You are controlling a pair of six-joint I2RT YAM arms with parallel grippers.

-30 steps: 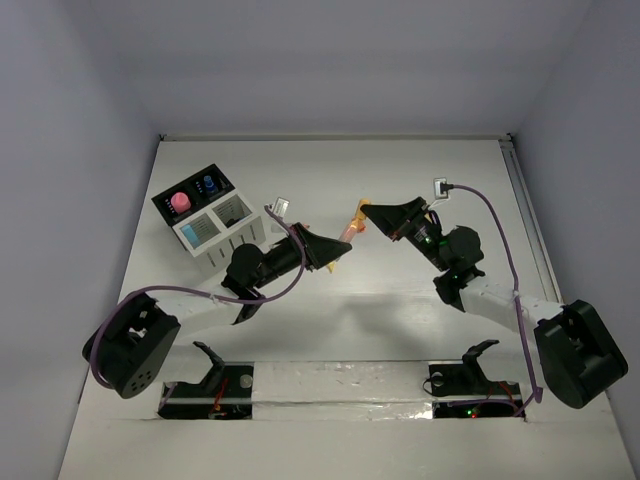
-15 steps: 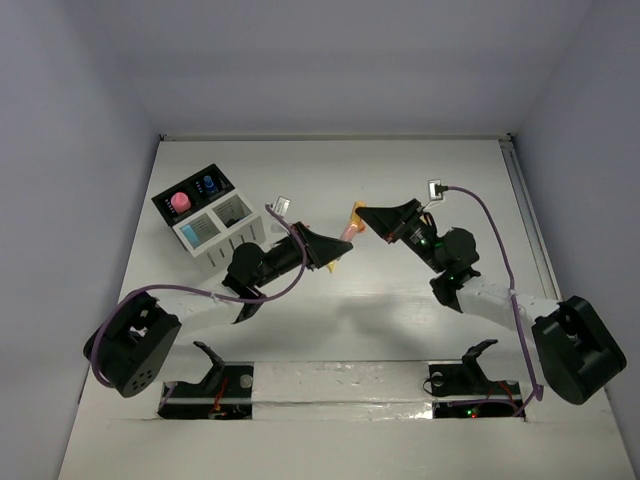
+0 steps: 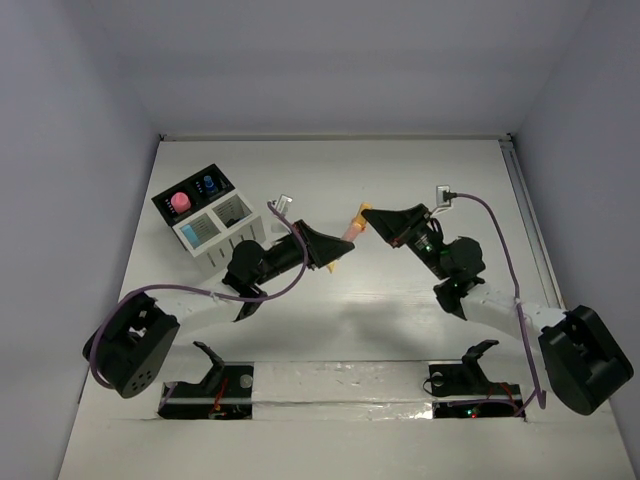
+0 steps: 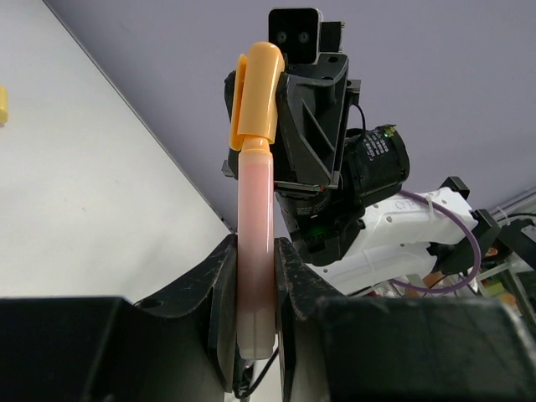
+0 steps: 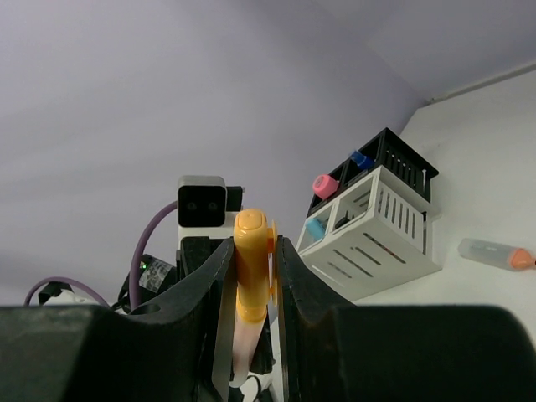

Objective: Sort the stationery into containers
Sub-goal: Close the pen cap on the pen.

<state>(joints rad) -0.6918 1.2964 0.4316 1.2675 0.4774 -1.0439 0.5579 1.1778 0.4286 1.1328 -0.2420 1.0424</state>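
We had shifted our right arm slightly right. The left gripper pinched the body of the marker and the right gripper its orange cap; the marker's length spanned them, and the containers lay left.

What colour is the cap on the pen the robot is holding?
Yellowish orange; the pen and its cap show best in the left wrist view.

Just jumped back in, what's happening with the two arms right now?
Both tools grip one pink marker above the table: the left tool holds its barrel, the right tool its orange cap. The organizer at the left rear already holds a pink-topped item and a blue-topped item.
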